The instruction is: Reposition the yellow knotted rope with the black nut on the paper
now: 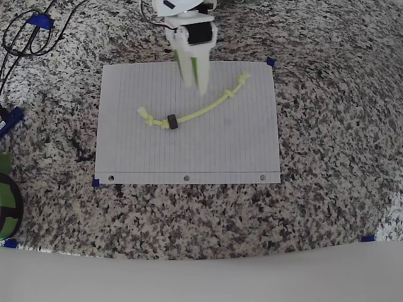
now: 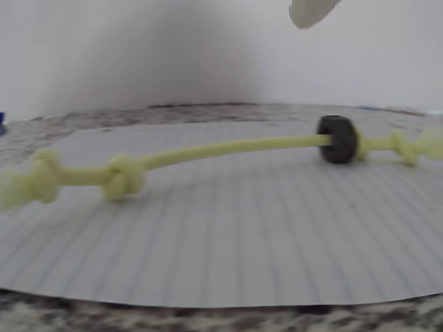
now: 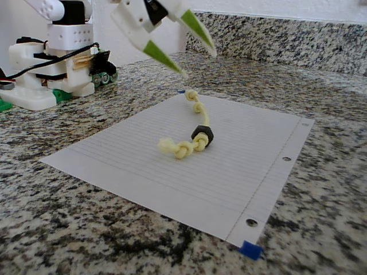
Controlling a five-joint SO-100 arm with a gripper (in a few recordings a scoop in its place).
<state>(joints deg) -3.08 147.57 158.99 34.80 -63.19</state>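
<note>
Claw (image 3: 183,51) hangs released above paper (image 1: 239,157); yellow knotted rope (image 1: 201,113) with black nut (image 1: 171,122) ungrasped, repositioning pending.

Kitchen setting: speckled granite countertop (image 3: 321,172) with matching granite backsplash (image 3: 287,37) beneath a white wall (image 3: 275,7).

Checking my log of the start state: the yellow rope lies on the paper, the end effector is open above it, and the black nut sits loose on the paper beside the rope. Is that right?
Not quite. The black nut is threaded on the yellow rope, near one knotted end, as the wrist view shows. The rest holds: the rope lies on the paper, and the end effector hangs open above it.
</note>
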